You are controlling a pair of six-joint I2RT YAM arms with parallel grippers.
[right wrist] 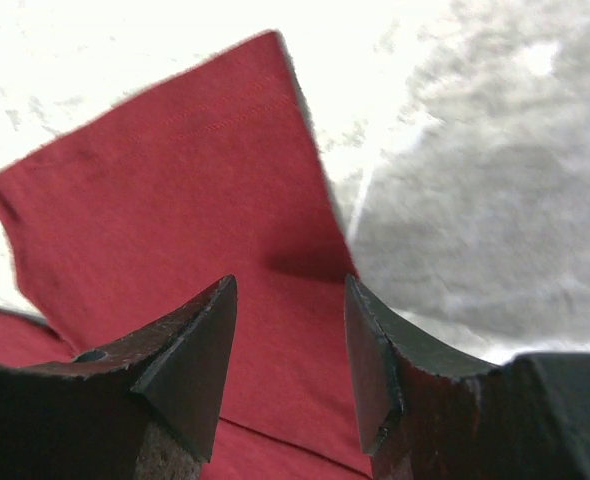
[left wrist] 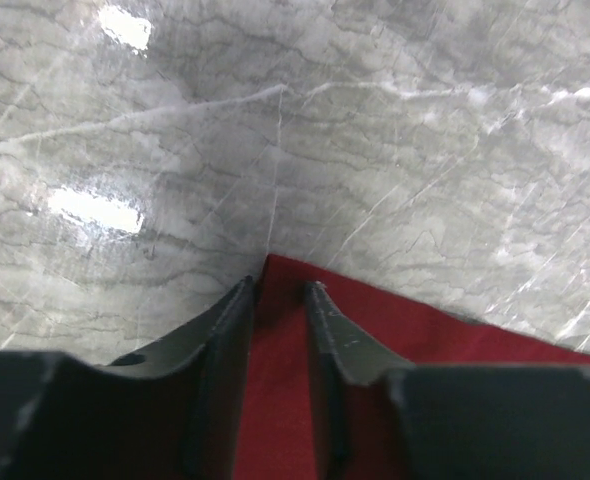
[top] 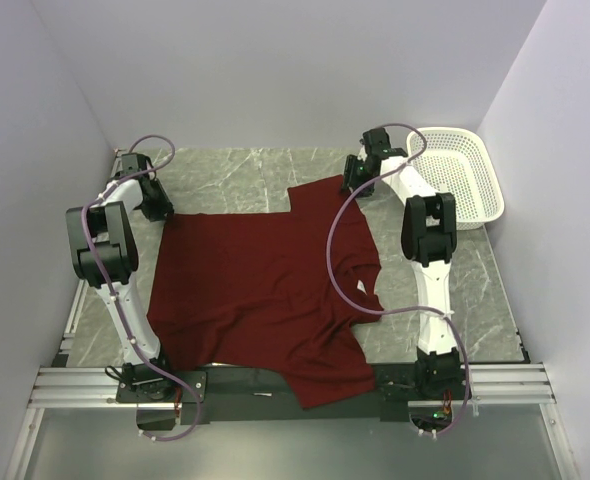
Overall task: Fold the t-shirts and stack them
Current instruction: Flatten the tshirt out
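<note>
1. The t-shirt [top: 260, 290] lies flat, mid-bench [top: 225, 170]. The left gripper [left wrist: 280, 288] has its jaws narrowly spread astride the far-left corner; pinch squarely.
2. The right gripper [right wrist: 287, 285] has its jaws spread over the far-right sleeve; lower first.

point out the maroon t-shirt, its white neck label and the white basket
maroon t-shirt [top: 260, 280], top view, middle of the body
neck label [top: 363, 288], top view, on the small white tag
white basket [top: 455, 175], top view, bare mesh floor

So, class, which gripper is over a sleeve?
The right gripper, by the basket: its fingers straddle the shirt's far sleeve. The left gripper sits at a hem corner.
</note>
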